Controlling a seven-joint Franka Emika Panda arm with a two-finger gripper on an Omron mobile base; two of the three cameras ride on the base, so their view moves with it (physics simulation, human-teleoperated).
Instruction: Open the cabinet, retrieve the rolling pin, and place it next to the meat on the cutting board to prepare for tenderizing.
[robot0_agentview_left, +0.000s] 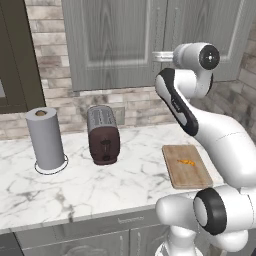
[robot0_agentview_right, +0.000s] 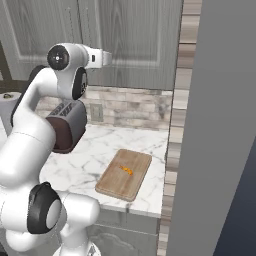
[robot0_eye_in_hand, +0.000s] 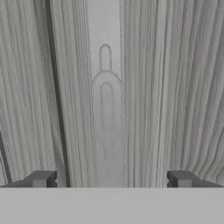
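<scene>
- Two panelled doors of the cabinet (robot0_agentview_left: 120, 42) faced me, both shut, grey wood grain across the wall above the counter.
- One bar handle (robot0_eye_in_hand: 105, 109) ran down the middle of my hand view, pale and thin, lying between my two finger tips and close in front of them.
- One gripper (robot0_eye_in_hand: 111, 179), mine, was spread wide: the two dark finger tips (robot0_eye_in_hand: 41, 178) stood well apart with nothing between them, not touching the handle as far as I could tell.
- One arm reached up from the base to the cabinet door, my hand level with the lower part of the doors in the left base view.
- One cutting board (robot0_agentview_left: 186, 165) lay flat on the marble counter (robot0_agentview_left: 75, 185), near its right end and close to the front edge.
- One scrap of meat (robot0_agentview_left: 186, 162) lay on the board near its middle, small and orange-yellow.
- One toaster (robot0_agentview_left: 103, 134), dark red-brown with a grey top, stood left of the board, apart from it.
- One paper towel roll (robot0_agentview_left: 46, 138) stood upright on a round holder, left of the toaster.
- One dark brown window frame hung at the far left of the left base view.
- One wall outlet (robot0_agentview_right: 96, 113) sat in the brick backsplash behind the toaster.
</scene>
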